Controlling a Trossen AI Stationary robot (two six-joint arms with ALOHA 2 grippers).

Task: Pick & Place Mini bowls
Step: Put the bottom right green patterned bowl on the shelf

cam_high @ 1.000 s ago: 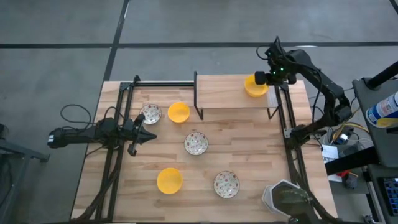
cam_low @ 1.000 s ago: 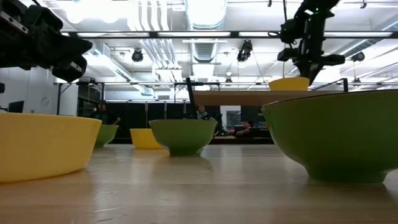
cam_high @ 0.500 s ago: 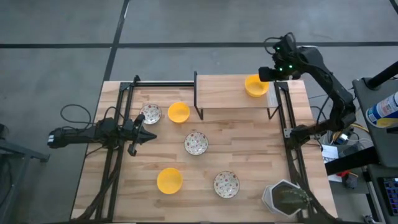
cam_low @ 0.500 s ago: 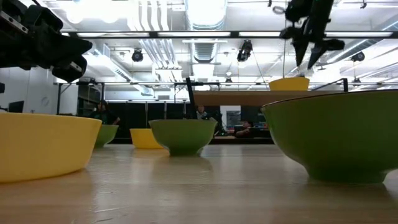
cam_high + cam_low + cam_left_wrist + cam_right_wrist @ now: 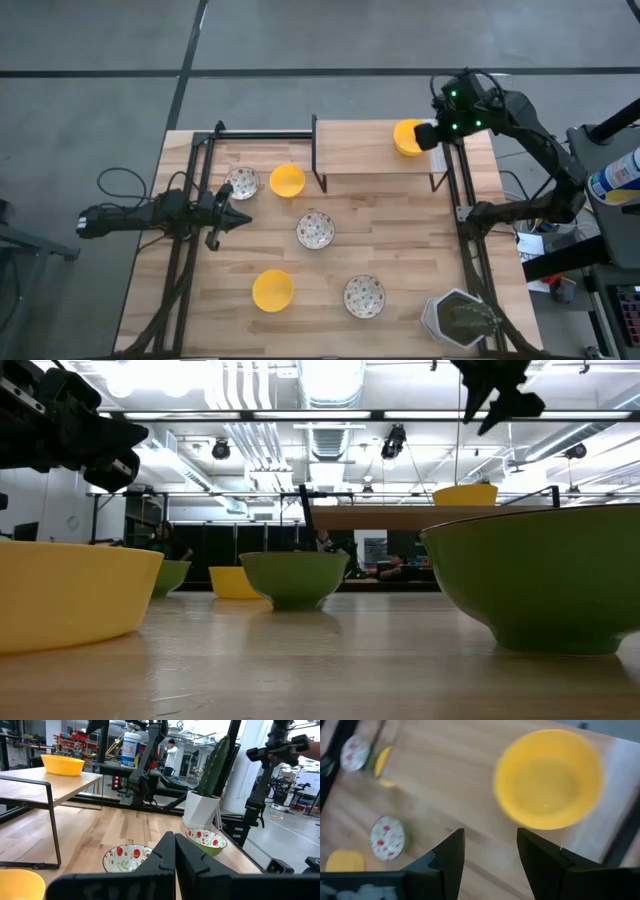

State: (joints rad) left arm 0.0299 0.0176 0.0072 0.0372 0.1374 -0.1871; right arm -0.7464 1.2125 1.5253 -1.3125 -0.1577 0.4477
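Observation:
A yellow mini bowl stands on its base on the raised wooden shelf at the table's far right; it also shows in the right wrist view and the low view. My right gripper hangs open above it, clear of it, high up in the low view. On the table top stand two yellow mini bowls and three speckled ones. My left gripper waits shut at the table's left, holding nothing.
A grey plant pot with a cactus stands at the near right corner. Black frame rails run along both sides of the table. The shelf's black legs stand between the shelf and the bowls.
My right gripper has opened, let go of the yellow bowl on the shelf and risen up and sideways clear of it. The bowl stays on the shelf where it was set.

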